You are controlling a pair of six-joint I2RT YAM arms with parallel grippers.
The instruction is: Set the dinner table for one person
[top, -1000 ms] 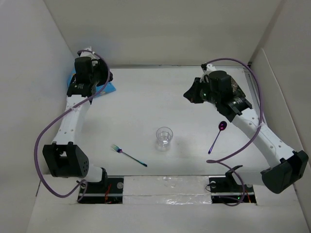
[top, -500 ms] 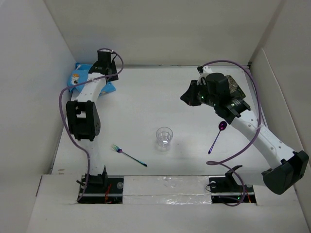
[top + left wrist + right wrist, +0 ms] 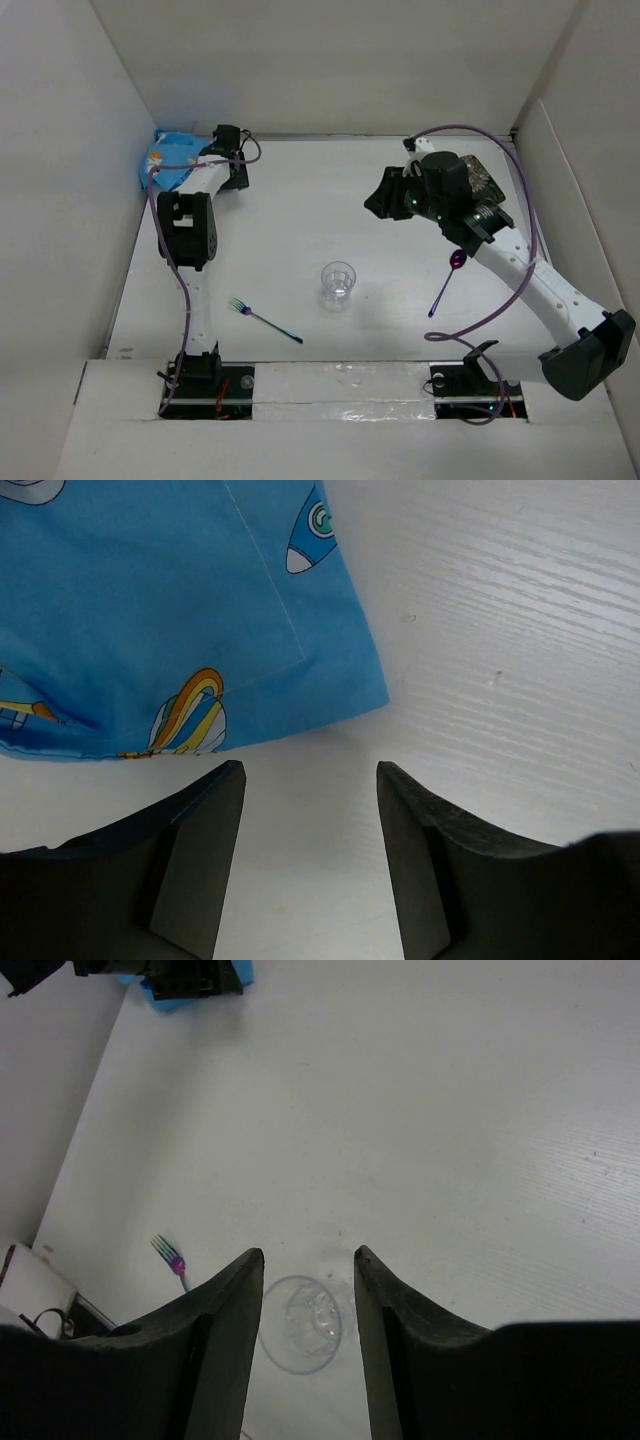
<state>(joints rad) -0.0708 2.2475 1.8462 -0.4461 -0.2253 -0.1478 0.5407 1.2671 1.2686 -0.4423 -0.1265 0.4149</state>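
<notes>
The white dinner table [image 3: 300,215] carries a clear plastic cup [image 3: 338,285] near its middle, an iridescent fork [image 3: 265,320] at front left and a purple spoon [image 3: 447,275] at right. A blue cartoon-print placemat [image 3: 165,160] lies bunched in the far left corner. My left gripper [image 3: 228,165] hovers at the mat's right edge, open and empty. In the left wrist view its fingertips [image 3: 310,770] sit just short of the placemat's hem [image 3: 150,600]. My right gripper [image 3: 378,200] hangs open and empty above the table; in its wrist view [image 3: 308,1255] it frames the cup [image 3: 300,1323] far below.
White walls enclose the table on the left, back and right. A dark patterned object [image 3: 487,178] lies at far right, partly hidden by the right arm. The fork [image 3: 168,1257] also shows in the right wrist view. A purple cable loops off each arm.
My left arm has unfolded, its gripper coming down to the placemat's right edge. My right gripper has opened and drifted slightly left.
</notes>
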